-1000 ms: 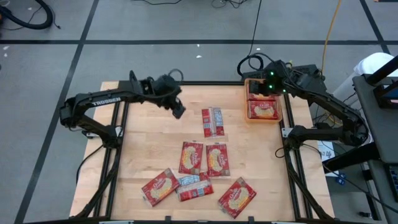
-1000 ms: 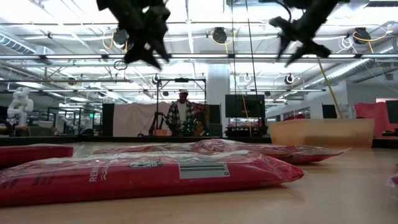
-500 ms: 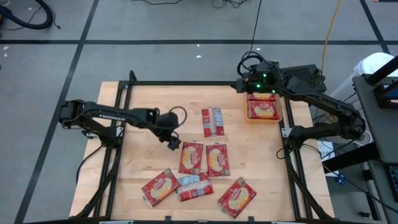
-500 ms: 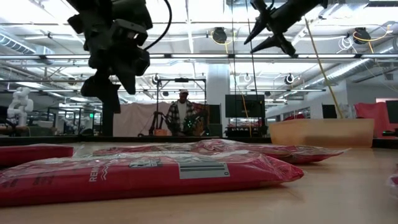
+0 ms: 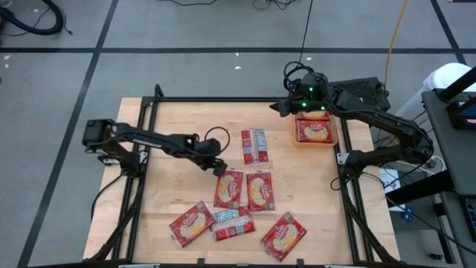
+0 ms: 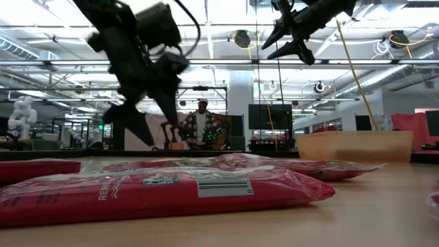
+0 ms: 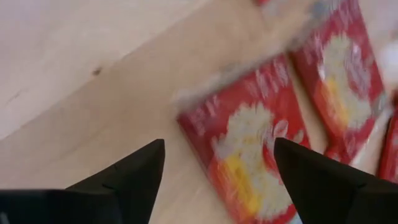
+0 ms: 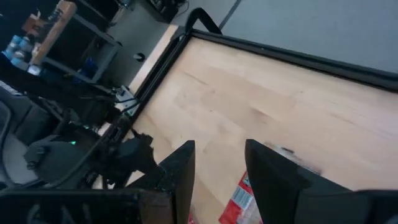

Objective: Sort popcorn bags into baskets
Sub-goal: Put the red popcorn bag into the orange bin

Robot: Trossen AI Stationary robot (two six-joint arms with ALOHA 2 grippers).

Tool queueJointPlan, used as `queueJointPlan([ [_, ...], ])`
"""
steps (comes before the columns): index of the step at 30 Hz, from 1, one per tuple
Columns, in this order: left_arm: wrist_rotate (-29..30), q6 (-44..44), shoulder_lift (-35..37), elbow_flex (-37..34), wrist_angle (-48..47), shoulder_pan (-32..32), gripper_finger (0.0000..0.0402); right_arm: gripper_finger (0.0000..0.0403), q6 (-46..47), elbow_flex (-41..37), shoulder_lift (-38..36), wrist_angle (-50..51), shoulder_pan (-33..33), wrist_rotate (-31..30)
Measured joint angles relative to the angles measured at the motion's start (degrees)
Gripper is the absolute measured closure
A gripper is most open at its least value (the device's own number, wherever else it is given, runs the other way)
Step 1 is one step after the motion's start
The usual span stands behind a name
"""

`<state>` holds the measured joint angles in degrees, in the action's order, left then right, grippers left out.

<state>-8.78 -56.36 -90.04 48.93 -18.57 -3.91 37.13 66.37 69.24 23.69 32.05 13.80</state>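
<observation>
Several red popcorn bags lie flat on the wooden table in the high view: one [image 5: 254, 145] toward the far side, two side by side [image 5: 229, 188] [image 5: 259, 190], and three along the near edge, one of which [image 5: 233, 223] is partly overlapped. Two more bags lie inside the orange basket [image 5: 295, 125] at the far right corner. My left gripper [image 5: 219, 170] [image 7: 219, 146] is open just above the far left corner of a middle bag [image 7: 249, 168]. My right gripper [image 5: 275, 106] [image 8: 219, 146] is open, raised high [image 6: 278, 41] left of the basket.
A black frame borders the table's far edge [image 5: 223, 99] and sides. Bare wood [image 5: 178, 126] lies at the far left of the table. In the low view the basket [image 6: 353, 145] stands at right, and a person [image 6: 201, 127] stands far back in the room.
My left gripper has swung from the far left part of the table toward the near edge, coming down to the middle bags. My right gripper has moved from over the basket toward the table's left along the far edge. No bag has moved.
</observation>
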Motion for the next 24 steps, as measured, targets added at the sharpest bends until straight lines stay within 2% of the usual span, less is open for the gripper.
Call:
queueJointPlan([
  [3,-1.83,-2.16,-3.25,-0.15,0.48,-0.99,0.0108,0.0268,-2.03,0.0,-0.36,0.11,0.09,0.0],
  [8,-4.61,-4.7,-7.05,0.02,7.54,-1.69,0.0122,0.0268,-3.89,0.0,-0.31,0.36,0.09,0.02],
  [12,-4.99,-6.85,-9.43,0.2,8.19,-2.12,0.0152,0.0268,-4.97,0.0,-0.36,0.5,0.09,0.05],
  [16,-5.04,-3.85,-11.4,0.07,11.89,-2.07,0.0221,0.0268,-5.08,0.0,-0.53,0.56,0.11,0.77],
  [22,-5.56,5.7,-14.21,0.07,19.46,-2.83,0.0378,0.0268,-4.89,0.0,-0.51,0.57,0.09,1.52],
  [24,-6.34,6.21,-14.65,0.07,20.24,-3.54,0.0388,0.0268,-3.85,0.0,-0.51,0.58,0.09,1.53],
])
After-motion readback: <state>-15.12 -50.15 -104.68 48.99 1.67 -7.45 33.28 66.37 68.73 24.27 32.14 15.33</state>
